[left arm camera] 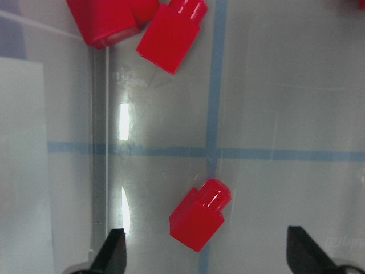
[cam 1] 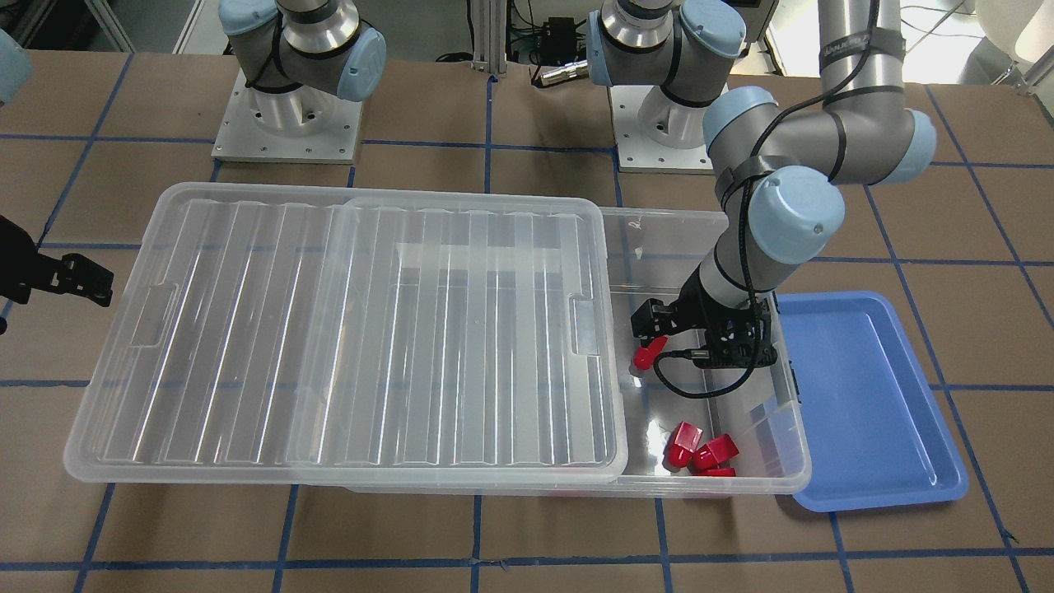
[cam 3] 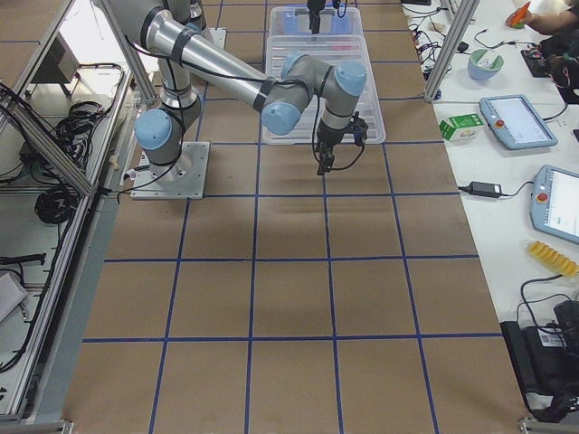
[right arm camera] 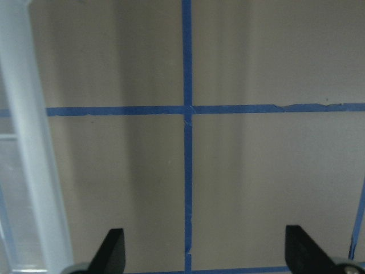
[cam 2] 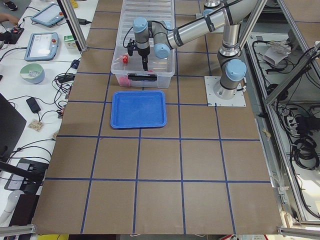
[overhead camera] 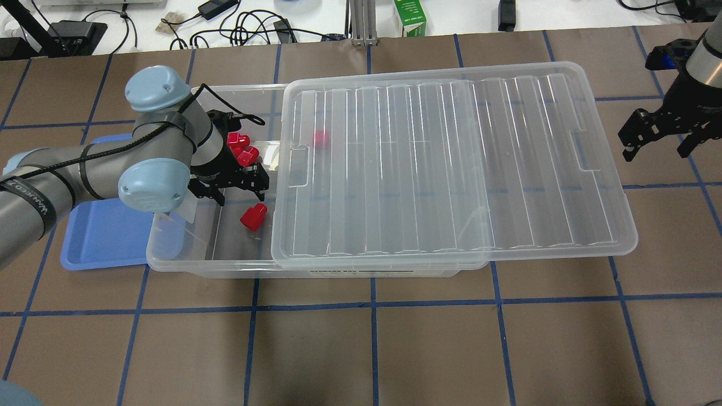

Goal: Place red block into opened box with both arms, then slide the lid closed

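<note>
Red, thumb-sized plastic block (left arm camera: 199,220) lies loose on the floor of the deep clear plastic box (overhead camera: 225,268), between our left gripper's (overhead camera: 241,195) spread, empty jaws; the placing looks done. Rightward, the ribbed clear lid (overhead camera: 451,163) overhangs toward our right gripper (overhead camera: 657,148), jaws apart just beyond its rim, positioned, we judge, to push it.

we see a shallow blue tray (cam 1: 873,403) lying flat on the taped brown surface (cam 1: 494,535), just behind the left fingers (cam 1: 649,319) on their wrist side; a green carton (overhead camera: 409,17) stands well apart from them.
</note>
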Robot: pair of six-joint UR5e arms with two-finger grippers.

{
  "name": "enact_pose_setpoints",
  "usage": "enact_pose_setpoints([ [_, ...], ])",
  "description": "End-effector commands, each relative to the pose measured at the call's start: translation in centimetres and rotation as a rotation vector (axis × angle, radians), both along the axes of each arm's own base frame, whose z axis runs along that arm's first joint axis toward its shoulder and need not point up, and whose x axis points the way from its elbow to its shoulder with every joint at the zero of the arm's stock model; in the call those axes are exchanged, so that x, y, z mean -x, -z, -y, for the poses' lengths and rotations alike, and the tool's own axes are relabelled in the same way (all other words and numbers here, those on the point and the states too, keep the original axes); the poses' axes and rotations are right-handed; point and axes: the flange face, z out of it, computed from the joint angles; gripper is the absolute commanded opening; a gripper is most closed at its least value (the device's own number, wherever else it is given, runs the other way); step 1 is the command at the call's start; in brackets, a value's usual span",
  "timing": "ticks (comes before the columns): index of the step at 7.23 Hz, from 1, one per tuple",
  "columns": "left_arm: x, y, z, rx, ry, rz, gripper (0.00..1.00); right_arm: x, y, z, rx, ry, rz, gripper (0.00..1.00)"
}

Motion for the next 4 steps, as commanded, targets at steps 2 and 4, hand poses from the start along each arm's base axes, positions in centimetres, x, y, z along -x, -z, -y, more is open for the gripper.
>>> enact_pose_setpoints([
  [2,0.7,-15.2,-1.0,0.02,0.005,0.002,1.0,-4.6,-0.1,0.5,0.021,-0.048,0.03,1.0],
  [4,0.6,-18.6,-3.5,0.079,0.017,0.035,1.0,-8.1,0.0,0.7,0.021,-0.038,0.023,1.0],
])
